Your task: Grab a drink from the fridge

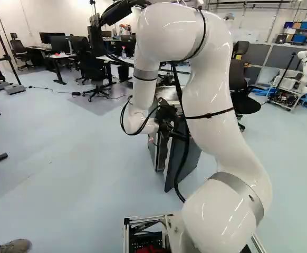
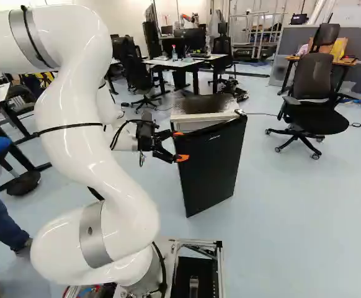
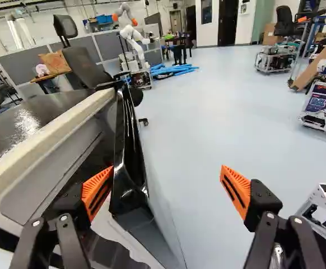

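Right base view, left to right: my arm reaches toward the fridge, its door ajar. The tool is wide open and grips nothing; one orange pad lies in the door gap, the other outside, apart from the panel. The drink is visible nowhere, presumably inside. Too shallow a hook could let the inner finger slip and the door close; too hard a pull could drag the fridge. The office chair, well apart, threatens less.

FREE: fridge door to outer pad | OBSTACLES: door between pads, fridge body
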